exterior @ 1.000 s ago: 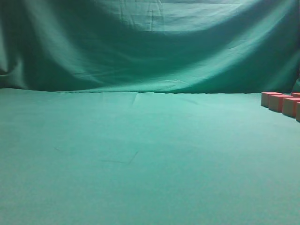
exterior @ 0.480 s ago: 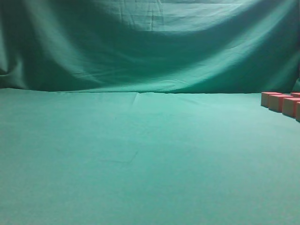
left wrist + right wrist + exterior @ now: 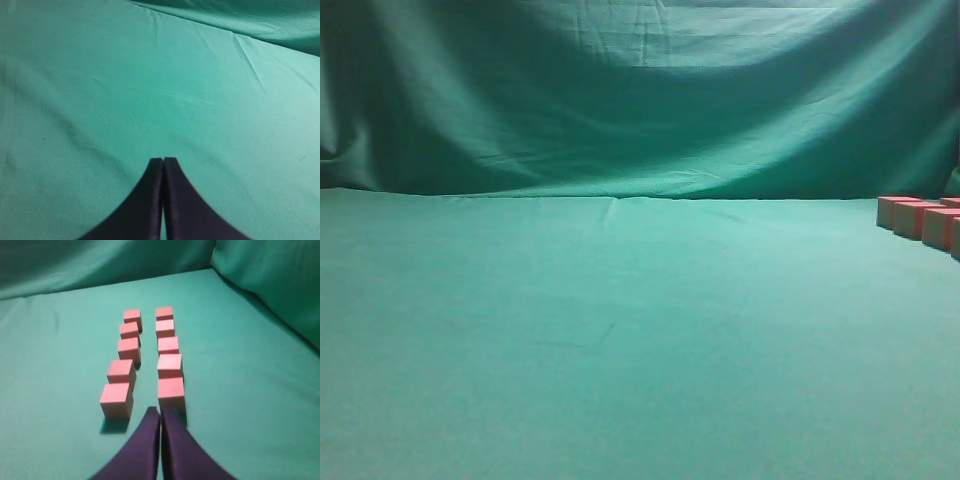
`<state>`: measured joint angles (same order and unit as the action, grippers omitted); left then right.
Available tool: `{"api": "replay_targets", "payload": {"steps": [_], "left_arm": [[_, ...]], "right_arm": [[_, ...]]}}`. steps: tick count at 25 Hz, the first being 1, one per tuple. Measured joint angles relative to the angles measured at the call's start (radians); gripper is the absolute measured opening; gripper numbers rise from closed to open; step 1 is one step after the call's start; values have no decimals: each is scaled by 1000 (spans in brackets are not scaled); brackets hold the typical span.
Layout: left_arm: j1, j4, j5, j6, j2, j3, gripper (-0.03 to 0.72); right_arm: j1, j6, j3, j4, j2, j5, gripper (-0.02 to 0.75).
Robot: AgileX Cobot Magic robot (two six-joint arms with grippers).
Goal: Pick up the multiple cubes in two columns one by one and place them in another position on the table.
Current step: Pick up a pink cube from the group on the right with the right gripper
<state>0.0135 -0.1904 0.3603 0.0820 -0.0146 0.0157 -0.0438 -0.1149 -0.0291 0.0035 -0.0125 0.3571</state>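
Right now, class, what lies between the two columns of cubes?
Only a bare strip of green table separates the two columns of cubes; the right wrist view shows it.

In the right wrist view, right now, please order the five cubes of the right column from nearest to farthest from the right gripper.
From the right gripper:
1. First cube, just ahead of the fingertips.
2. Second cube, behind it.
3. Third cube, mid-column.
4. Fourth cube, farther back.
5. Fifth cube, at the far end.
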Motion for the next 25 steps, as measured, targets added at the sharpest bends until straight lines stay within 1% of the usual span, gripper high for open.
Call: {"api": "replay_targets", "payload": {"steps": [3, 4, 6, 9, 11, 13, 14, 17, 18, 21, 22, 25], "left_arm": [[0, 0, 0, 0, 0, 0, 0], [0, 0, 0, 0, 0, 0, 0], [0, 0, 0, 0, 0, 0, 0], [0, 0, 0, 0, 0, 0, 0], [0, 0, 0, 0, 0, 0, 0], [0, 0, 0, 0, 0, 0, 0], [0, 0, 0, 0, 0, 0, 0], [0, 0, 0, 0, 0, 0, 0], [0, 0, 0, 0, 0, 0, 0], [0, 0, 0, 0, 0, 0, 0], [0, 0, 0, 0, 0, 0, 0], [0, 0, 0, 0, 0, 0, 0]], "right_arm": [[0, -2, -1, 0, 0, -140, 0], [0, -4, -1, 0, 0, -222, 0], [0, -6, -1, 0, 0, -338, 0], [0, -18, -1, 0, 0, -551, 0], [0, -39, -1, 0, 0, -735, 0], [0, -46, 2, 0, 0, -796, 0], [0, -48, 14, 0, 0, -775, 0], [0, -52, 121, 0, 0, -586, 0], [0, -52, 121, 0, 0, -586, 0], [0, -54, 234, 3, 3, -393, 0], [0, -65, 259, 16, 14, -347, 0], [0, -134, 331, 104, 78, -177, 0]]}}
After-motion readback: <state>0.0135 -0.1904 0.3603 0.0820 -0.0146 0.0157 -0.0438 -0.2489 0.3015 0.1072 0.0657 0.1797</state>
